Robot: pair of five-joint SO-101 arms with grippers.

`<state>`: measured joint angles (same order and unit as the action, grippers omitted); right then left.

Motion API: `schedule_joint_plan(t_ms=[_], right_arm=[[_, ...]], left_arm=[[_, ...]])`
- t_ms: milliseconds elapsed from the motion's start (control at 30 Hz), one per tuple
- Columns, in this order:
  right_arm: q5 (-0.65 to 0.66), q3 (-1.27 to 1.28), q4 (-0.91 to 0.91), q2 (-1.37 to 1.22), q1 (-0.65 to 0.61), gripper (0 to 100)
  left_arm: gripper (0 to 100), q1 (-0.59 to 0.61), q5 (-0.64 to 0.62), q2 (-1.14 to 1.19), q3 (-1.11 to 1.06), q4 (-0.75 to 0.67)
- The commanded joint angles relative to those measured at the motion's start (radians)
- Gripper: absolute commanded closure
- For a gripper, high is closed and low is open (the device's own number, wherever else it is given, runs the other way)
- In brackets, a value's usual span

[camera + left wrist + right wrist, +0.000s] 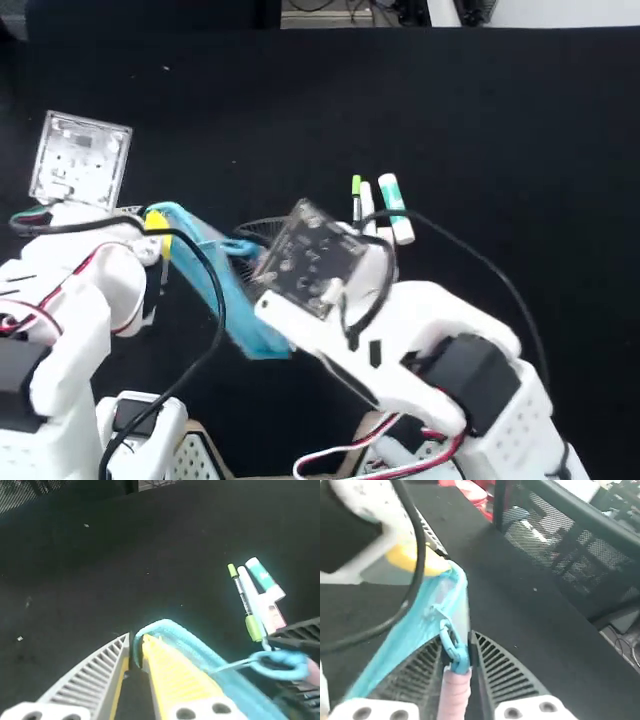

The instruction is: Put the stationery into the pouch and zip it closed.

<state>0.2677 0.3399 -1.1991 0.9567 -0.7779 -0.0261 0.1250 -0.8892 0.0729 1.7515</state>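
The left claw (135, 639) was clamped on one end of the light-blue fabric pouch (215, 285), and the right claw (457, 647) pinched its blue zip pull (451, 650). The green-and-white pens (380, 205) lay just beside it on the black worktop (480, 120), so the zip probably needed drawing open next.

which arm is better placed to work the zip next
Right. The right gripper is shut on the zip pull, while the left gripper clamps the pouch by its end and can anchor it. The pens lie outside on the table.
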Motion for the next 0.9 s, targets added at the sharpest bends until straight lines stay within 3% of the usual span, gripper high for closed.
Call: schedule_joint_plan(t_ms=[0,133,300,467,867], right_arm=[[0.006,-0.016,-0.002,0.041,0.124,98.8],[0.006,-0.015,0.052,0.038,0.181,98.8],[0.006,0.021,0.060,0.002,0.181,98.8],[0.006,0.038,0.063,-0.002,0.181,98.8],[0.092,0.077,0.057,-0.001,0.181,98.8]], left_arm=[[97,0.067,-0.103,0.008,0.004,0.006],[97,0.101,-0.172,0.018,0.004,0.006],[95,0.097,-0.120,0.011,-0.035,0.008],[81,0.107,-0.086,0.018,-0.113,0.008],[84,0.096,-0.064,0.021,-0.128,0.008]])
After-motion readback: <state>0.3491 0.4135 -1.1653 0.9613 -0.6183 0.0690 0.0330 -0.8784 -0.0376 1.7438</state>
